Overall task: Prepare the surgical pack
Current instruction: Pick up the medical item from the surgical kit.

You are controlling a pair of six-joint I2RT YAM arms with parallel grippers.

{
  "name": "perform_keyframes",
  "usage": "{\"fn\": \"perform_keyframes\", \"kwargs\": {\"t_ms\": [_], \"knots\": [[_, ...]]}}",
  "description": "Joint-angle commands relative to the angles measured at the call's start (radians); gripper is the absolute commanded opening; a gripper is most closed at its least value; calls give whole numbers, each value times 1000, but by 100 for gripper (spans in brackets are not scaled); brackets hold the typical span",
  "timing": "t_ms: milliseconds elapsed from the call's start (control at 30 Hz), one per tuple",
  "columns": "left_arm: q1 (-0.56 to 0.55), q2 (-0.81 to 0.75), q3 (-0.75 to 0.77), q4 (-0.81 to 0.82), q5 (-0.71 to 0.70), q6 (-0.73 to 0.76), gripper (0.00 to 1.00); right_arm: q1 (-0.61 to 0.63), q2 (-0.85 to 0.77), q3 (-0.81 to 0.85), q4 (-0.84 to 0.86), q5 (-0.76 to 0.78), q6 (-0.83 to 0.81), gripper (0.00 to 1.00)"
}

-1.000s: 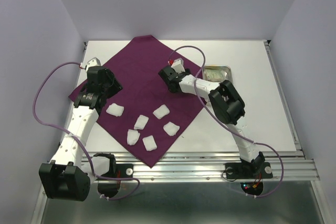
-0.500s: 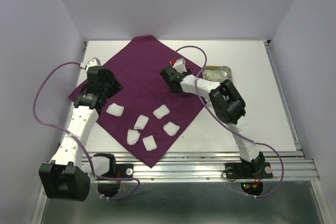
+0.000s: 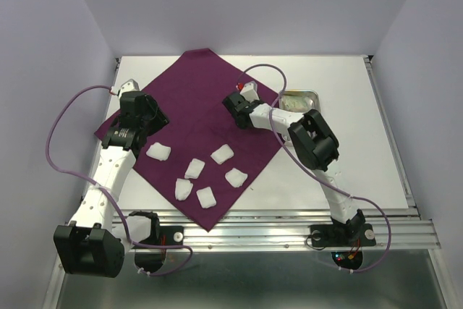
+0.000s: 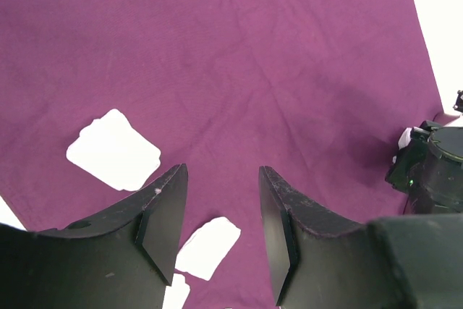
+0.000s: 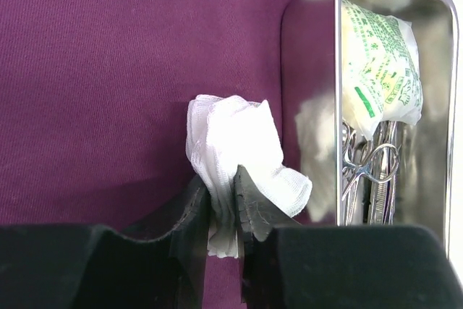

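Observation:
The surgical pack [image 3: 188,106] is a large deep-purple cloth spread on the white table; it fills the left wrist view [image 4: 239,56] and the right wrist view [image 5: 108,85]. Several white gauze pads [image 3: 195,168] lie on its near part. My right gripper [image 3: 233,103] is shut on a white gauze pad [image 5: 239,146] and holds it over the cloth, close to the steel tray [image 5: 394,99]. My left gripper [image 3: 148,116] is open and empty above the cloth's left side, with gauze pads [image 4: 113,150] below it.
The steel tray [image 3: 300,100] sits at the cloth's right corner and holds a green-printed packet [image 5: 380,56] and metal instruments [image 5: 376,171]. Bare white table lies to the right and behind. Purple cables loop from both arms.
My right gripper has shifted slightly toward the far right with the gauze in it. The left arm has not moved.

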Motion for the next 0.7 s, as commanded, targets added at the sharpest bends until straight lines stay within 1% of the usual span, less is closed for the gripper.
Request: {"fn": "perform_keyframes", "kwargs": {"t_ms": [0, 67, 333, 667], "knots": [[10, -3, 6, 22, 10, 11, 55, -15, -16, -9, -6, -6, -9, 3], [10, -3, 7, 23, 11, 11, 55, -15, -41, -6, -3, 7, -23, 1], [10, 12, 9, 36, 24, 13, 55, -15, -155, -29, 43, 46, -75, 1], [10, 24, 24, 33, 24, 18, 54, -15, -189, -15, 88, 47, -99, 1]]}}
